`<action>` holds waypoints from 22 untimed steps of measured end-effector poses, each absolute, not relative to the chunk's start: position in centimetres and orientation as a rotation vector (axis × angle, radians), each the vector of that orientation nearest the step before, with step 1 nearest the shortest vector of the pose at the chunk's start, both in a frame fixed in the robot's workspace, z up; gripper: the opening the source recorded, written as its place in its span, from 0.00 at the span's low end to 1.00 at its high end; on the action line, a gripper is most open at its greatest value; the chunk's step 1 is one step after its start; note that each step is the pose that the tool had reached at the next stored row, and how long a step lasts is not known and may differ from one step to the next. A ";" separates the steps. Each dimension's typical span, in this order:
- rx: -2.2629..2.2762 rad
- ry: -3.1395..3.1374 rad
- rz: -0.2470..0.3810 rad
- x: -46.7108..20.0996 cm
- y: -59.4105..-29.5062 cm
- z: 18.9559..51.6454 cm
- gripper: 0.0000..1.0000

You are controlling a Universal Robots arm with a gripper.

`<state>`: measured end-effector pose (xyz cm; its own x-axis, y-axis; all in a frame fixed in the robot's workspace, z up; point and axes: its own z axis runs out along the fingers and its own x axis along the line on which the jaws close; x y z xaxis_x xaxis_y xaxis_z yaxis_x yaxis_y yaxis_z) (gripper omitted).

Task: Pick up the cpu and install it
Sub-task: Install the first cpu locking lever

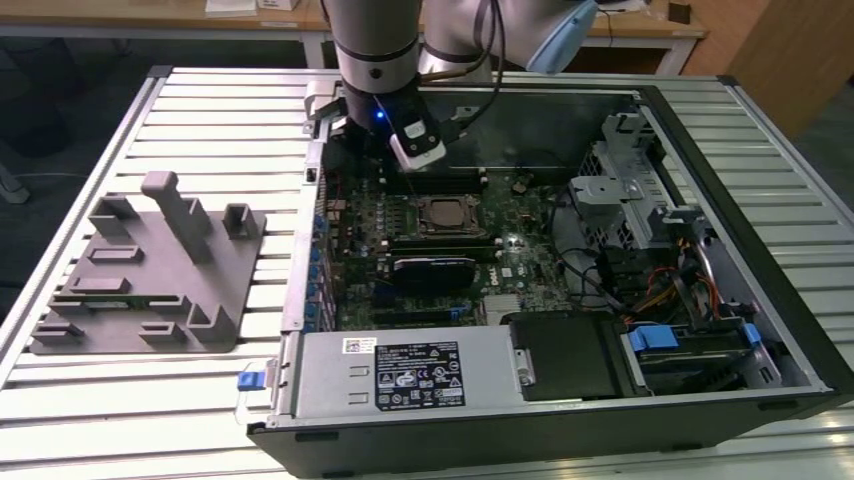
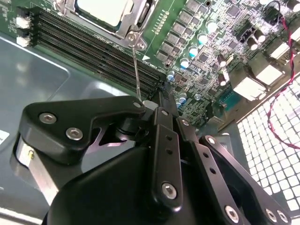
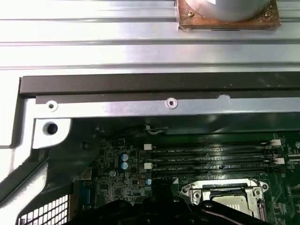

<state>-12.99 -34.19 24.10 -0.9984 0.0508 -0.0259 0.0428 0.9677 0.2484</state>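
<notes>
Desk (image 1: 200, 120): slatted metal top, carrying everything below.

Computer case (image 1: 561, 440): lies on its side with the panel off and the interior open to the exterior view.

Grey moulded fixture (image 1: 147, 290): on the desk at the exterior view's left, just beside the case.

Motherboard (image 1: 521, 250): green, flat in the case floor. A silver power supply (image 1: 400, 375) sits along the near edge of the case.

Arm (image 1: 380, 40): comes down over the far side of the case, above the board's far edge.

Hand (image 2: 159, 101): black linkages, low over the board, close to the black memory slots (image 2: 93, 51). How far open it is: not at all, it is shut. Nothing is seen held in it.

Socket (image 2: 136, 21): metal frame, near the middle of the board, next to the memory slots.

Cpu (image 2: 108, 9): pale silver top, lying flat inside the socket frame and apart from the hand.

Thin metal rod (image 2: 136, 70): runs from the socket's corner across the memory slots toward the hand. Whether the two touch is unclear.
</notes>
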 end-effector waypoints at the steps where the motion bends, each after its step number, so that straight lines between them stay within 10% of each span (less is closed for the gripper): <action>1: 0.073 3.084 0.388 -13.0 -34.2 24.1 0.11; 22: 0.074 3.084 0.388 -8.2 -34.2 24.1 0.11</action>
<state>-8.22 -34.20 24.10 -0.9984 0.0511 -0.0258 0.0431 0.9677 0.2483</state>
